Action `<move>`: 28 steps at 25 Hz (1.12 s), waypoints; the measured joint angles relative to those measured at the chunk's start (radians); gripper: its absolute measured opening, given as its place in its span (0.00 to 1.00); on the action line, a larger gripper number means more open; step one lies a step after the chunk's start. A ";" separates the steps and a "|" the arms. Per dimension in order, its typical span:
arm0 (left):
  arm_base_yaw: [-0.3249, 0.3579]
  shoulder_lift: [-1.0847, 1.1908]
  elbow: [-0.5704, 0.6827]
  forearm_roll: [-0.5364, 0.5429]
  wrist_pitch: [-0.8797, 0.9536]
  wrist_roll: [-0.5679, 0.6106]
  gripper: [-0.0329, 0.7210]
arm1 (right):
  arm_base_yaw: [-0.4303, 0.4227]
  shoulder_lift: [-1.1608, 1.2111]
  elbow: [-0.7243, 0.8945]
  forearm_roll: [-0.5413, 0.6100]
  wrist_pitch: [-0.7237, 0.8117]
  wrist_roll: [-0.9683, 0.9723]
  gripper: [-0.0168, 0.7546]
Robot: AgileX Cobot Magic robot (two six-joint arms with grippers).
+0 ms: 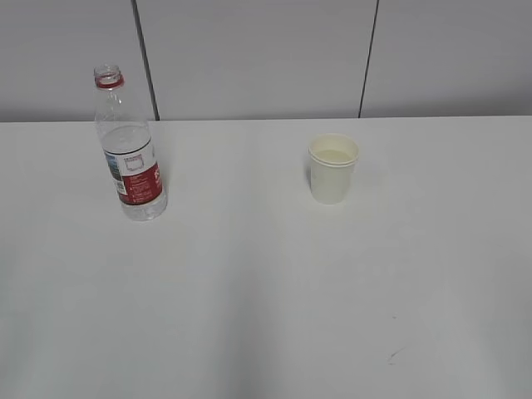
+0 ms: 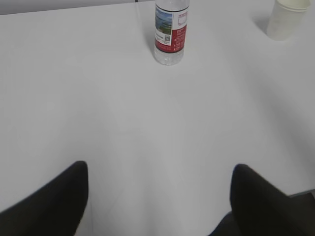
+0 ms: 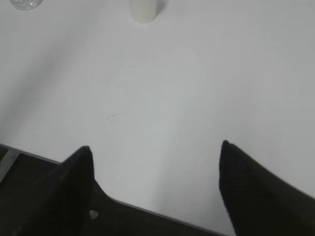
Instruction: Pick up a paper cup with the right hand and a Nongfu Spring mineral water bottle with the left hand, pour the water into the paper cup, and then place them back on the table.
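The Nongfu Spring mineral water bottle [image 1: 130, 154] stands upright and uncapped at the back left of the white table [image 1: 266, 291]; it also shows in the left wrist view [image 2: 171, 32]. The paper cup [image 1: 332, 169] stands upright right of centre; it shows at the top right of the left wrist view [image 2: 287, 19] and at the top of the right wrist view [image 3: 143, 11]. My left gripper [image 2: 160, 169] is open and empty, well short of the bottle. My right gripper [image 3: 155, 147] is open and empty over the table's near edge. Neither arm shows in the exterior view.
A small dark scuff mark [image 1: 396, 354] lies on the table at the front right, also in the right wrist view [image 3: 114, 116]. A grey panelled wall [image 1: 266, 58] stands behind the table. The table's near edge [image 3: 29, 155] shows under my right gripper.
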 joint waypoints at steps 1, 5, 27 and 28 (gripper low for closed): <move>0.000 0.000 0.000 0.000 0.000 0.000 0.77 | 0.000 0.000 0.000 -0.004 0.000 -0.002 0.79; 0.000 0.000 0.000 0.000 0.000 0.000 0.77 | 0.000 0.000 0.000 -0.004 0.000 -0.004 0.79; 0.066 0.000 0.000 -0.007 -0.003 0.000 0.77 | -0.217 0.000 0.000 -0.004 0.000 -0.008 0.79; 0.066 0.000 0.000 -0.007 -0.003 0.000 0.77 | -0.217 0.000 0.000 -0.004 0.000 -0.007 0.79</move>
